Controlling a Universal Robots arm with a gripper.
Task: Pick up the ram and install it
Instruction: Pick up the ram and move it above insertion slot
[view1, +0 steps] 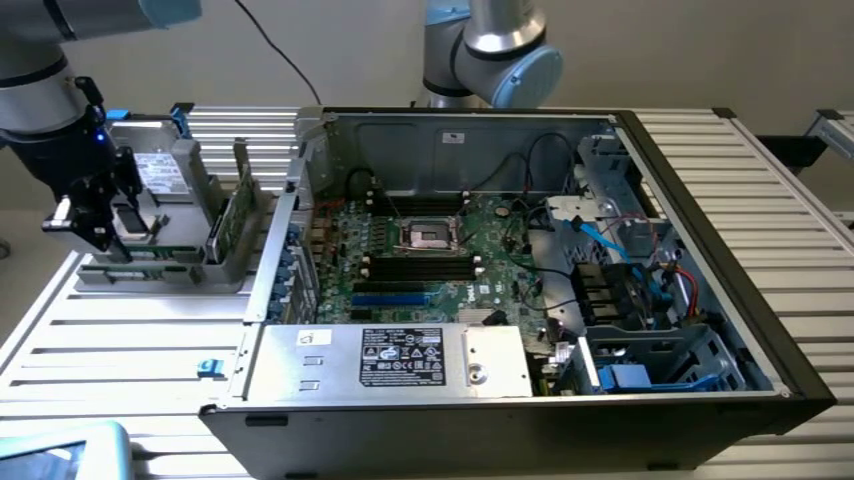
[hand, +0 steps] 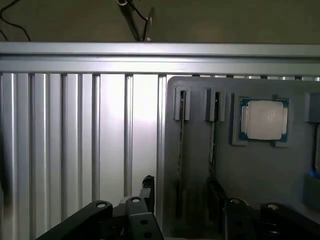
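The ram (view1: 235, 222) stands on edge in a grey holder (view1: 160, 262) at the exterior view's left, beside the open computer case. In the wrist view it is a thin dark strip (hand: 180, 150) in a slot of the grey holder (hand: 250, 175), with a second strip (hand: 212, 135) in the slot beside it. My gripper (hand: 181, 184) hangs above the holder, open, nothing between its fingers; the first strip lines up with the gap. In the exterior view the gripper (view1: 87, 228) is over the holder's outer end. The black motherboard slots (view1: 420, 266) lie inside the case.
A square silver processor chip (hand: 263, 120) sits in the holder beside the strips. A grey drive with a white label (view1: 160, 176) stands at the holder's back. The case walls (view1: 287, 240) rise beside the holder. A second arm's base (view1: 487, 50) stands behind the case.
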